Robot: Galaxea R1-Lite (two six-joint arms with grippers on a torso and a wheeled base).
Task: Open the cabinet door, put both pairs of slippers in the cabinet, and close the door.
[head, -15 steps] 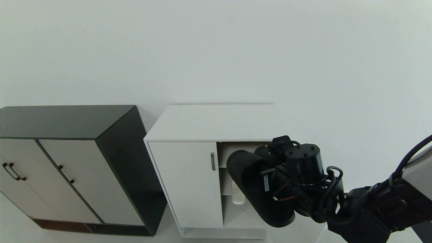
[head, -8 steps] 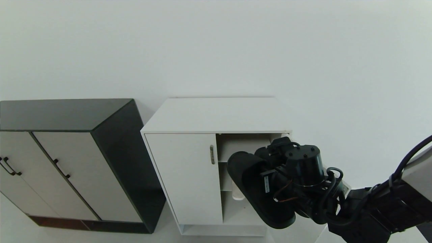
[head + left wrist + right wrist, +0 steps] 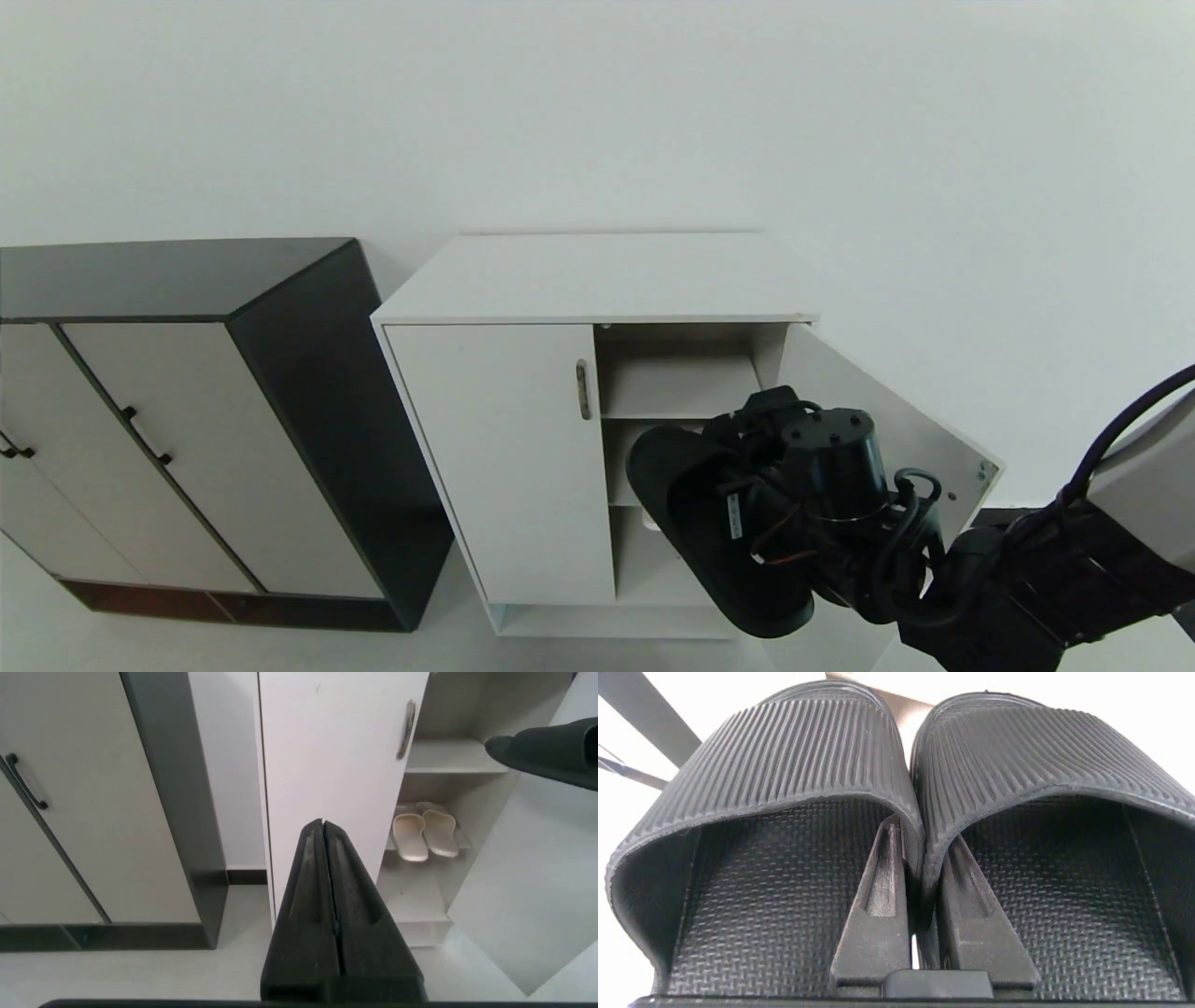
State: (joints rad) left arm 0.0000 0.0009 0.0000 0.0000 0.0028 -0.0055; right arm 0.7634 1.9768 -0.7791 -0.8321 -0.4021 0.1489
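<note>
Two black slippers point(image 3: 719, 532) were held pinched together in the right pincer point(image 3: 920, 873), just before the open cabinet point(image 3: 597, 280). Left pincer point(image 3: 324, 835) was closed, empty. Tilted toes could be snagged on a shelf point(image 3: 672, 416) or the door point(image 3: 878, 420).

You'll see the black slippers point(image 3: 813, 793) are matt, rubber-like foam, ribbed across the straps and pebbled on the footbeds. The white cabinet point(image 3: 504, 467) looks like smooth matt laminate with a dull metal handle point(image 3: 583, 389). The pale slippers point(image 3: 423, 833) look like smooth plastic.
</note>
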